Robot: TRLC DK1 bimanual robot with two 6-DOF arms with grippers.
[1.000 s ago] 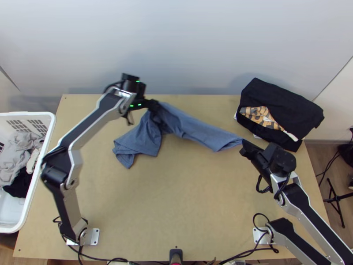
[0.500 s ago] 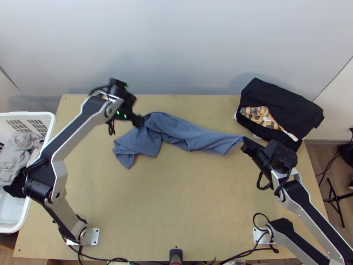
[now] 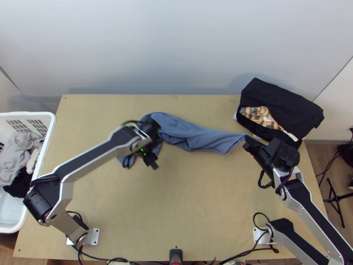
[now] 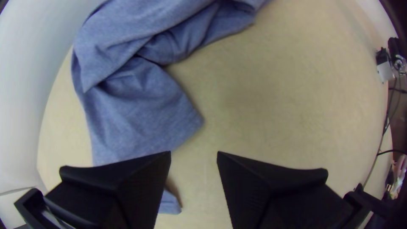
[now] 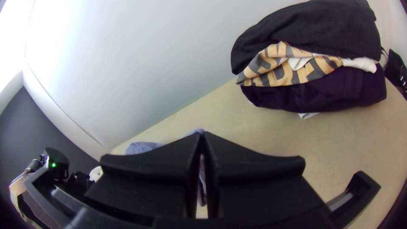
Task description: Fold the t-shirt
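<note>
My left gripper (image 3: 152, 162) is over the near edge of the blue-grey t-shirt's (image 3: 194, 134) left part in the top view. In the left wrist view the left gripper (image 4: 194, 153) is open, with nothing between its fingers, above the bunched t-shirt (image 4: 140, 110). The right gripper (image 3: 247, 142) is at the t-shirt's right end; in the right wrist view the right gripper (image 5: 202, 135) is shut on that end of the cloth (image 5: 144, 147). The shirt lies in a long, rumpled strip toward the table's far side, its left part bent toward the near side.
A pile of folded clothes (image 3: 282, 108), black with a patterned piece between, stands at the table's far right. At the left edge is a white basket (image 3: 26, 115) holding grey and black clothes. Bare wood (image 3: 189, 194) lies between the arms' bases.
The left gripper has let go of the t-shirt, drawn off left, then swung toward the near side and right. The cloth it held has settled onto the table. The right gripper has barely moved.
</note>
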